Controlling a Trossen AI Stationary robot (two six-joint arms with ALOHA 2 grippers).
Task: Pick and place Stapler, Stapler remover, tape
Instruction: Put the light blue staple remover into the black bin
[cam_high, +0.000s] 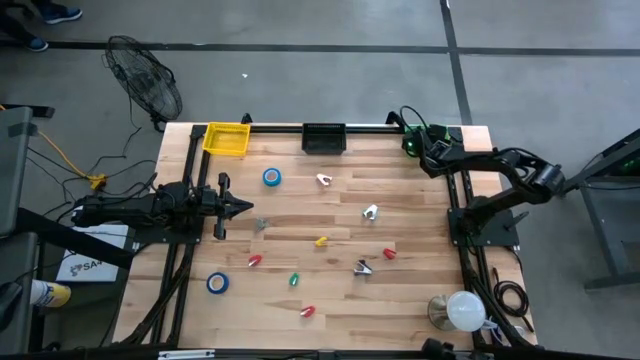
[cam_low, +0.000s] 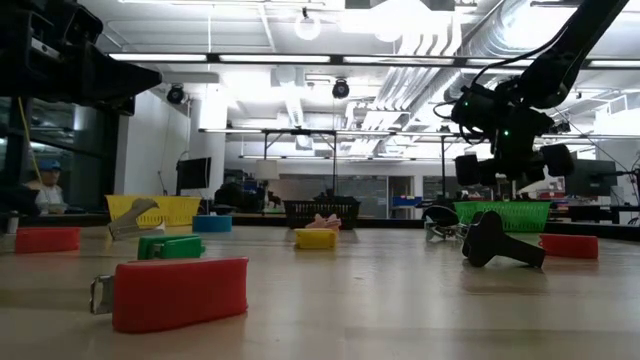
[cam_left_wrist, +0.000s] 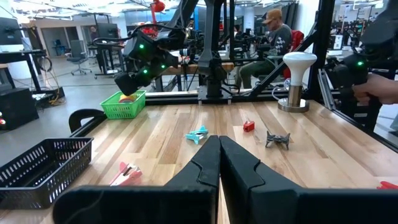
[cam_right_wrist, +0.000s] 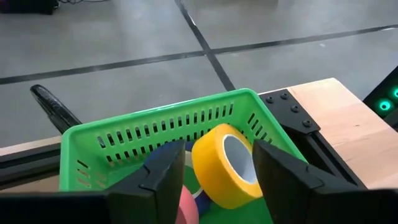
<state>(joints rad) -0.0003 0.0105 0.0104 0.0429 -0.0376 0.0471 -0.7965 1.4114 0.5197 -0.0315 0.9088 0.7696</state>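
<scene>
overhead, table-level, two wrist views

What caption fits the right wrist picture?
Right gripper open above a yellow tape roll in the green basket.

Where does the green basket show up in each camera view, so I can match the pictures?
High view: the green basket sits at the table's far right corner, mostly hidden under the right gripper.
Low view: right of centre, at the table's far edge.
Left wrist view: upper left, below the right gripper.
Right wrist view: fills the centre, holding a yellow tape roll.
Shared landmark: the right gripper above it.
</scene>
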